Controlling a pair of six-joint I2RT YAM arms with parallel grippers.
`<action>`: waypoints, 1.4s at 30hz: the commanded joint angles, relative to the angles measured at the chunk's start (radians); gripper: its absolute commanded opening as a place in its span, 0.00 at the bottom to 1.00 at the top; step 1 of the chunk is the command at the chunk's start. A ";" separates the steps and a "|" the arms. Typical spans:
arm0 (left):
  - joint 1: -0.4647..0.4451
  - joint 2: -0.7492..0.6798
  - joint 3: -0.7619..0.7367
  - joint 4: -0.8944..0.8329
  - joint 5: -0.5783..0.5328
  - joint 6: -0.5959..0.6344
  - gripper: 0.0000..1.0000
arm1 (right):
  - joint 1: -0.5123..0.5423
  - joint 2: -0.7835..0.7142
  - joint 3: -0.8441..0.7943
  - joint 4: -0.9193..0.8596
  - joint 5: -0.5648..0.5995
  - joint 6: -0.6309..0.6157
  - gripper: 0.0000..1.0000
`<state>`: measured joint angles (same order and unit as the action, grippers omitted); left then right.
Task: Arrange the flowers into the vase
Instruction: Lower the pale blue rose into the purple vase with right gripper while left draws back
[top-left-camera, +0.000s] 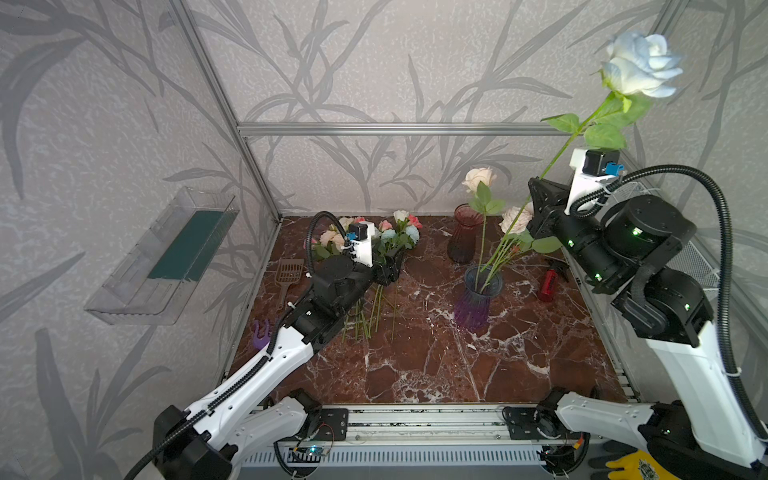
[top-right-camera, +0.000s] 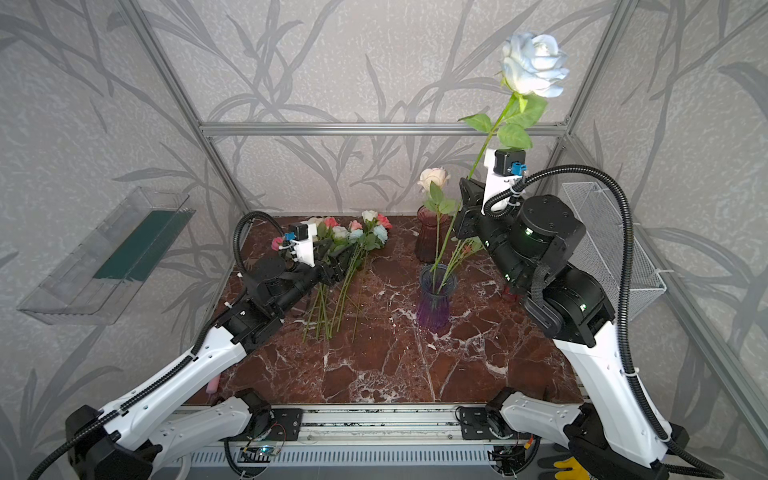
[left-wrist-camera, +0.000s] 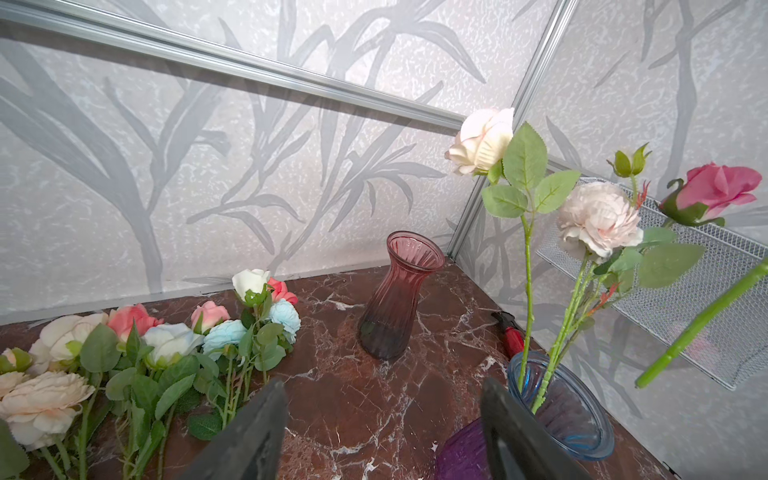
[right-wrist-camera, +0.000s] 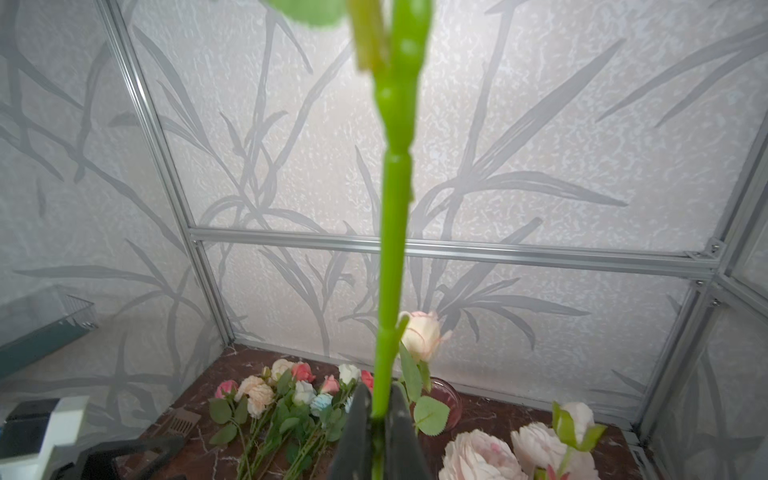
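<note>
1. Up high, the right gripper (right-wrist-camera: 380, 395) pinches the pale blue rose (top-left-camera: 642, 64). Its fingers are closed tight on the green stem, and the head rises well above them toward one o'clock.
2. We see the left gripper (left-wrist-camera: 380, 388) with fingers spread wide, well above the loose flowers (top-left-camera: 390, 237). These lie at eleven o'clock on the table, stems pointing toward six.
3. We look down on a red-brown marble table (top-left-camera: 415, 365) walled by grey leaf-pattern wallpaper on aluminium framing. A clear shelf (top-left-camera: 162, 257) hangs on the nine o'clock wall and a wire basket (top-right-camera: 615, 249) on the three o'clock wall.
4. Just toward three o'clock of centre, the blue vase (top-left-camera: 478, 303) holds a cream rose (top-left-camera: 478, 178) and a pale pink bloom (top-left-camera: 515, 218). The held rose's lower end hangs outside its rim. A pink vase (top-left-camera: 463, 237) stands at one o'clock, with a red spray bottle (top-left-camera: 548, 284) near three.
</note>
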<state>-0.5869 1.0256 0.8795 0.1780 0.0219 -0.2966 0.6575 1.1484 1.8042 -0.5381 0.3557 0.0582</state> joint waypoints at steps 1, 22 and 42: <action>0.018 0.010 -0.011 0.037 0.019 -0.039 0.74 | -0.023 0.017 -0.027 -0.084 0.006 -0.044 0.00; 0.056 0.024 -0.021 0.064 0.052 -0.080 0.74 | -0.071 -0.038 -0.415 -0.019 -0.086 0.025 0.04; 0.076 0.063 -0.014 0.051 0.044 -0.084 0.74 | -0.071 -0.202 -0.523 -0.040 -0.020 0.102 0.23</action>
<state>-0.5159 1.0790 0.8677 0.2176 0.0753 -0.3702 0.5896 0.9733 1.2552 -0.5694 0.3359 0.1314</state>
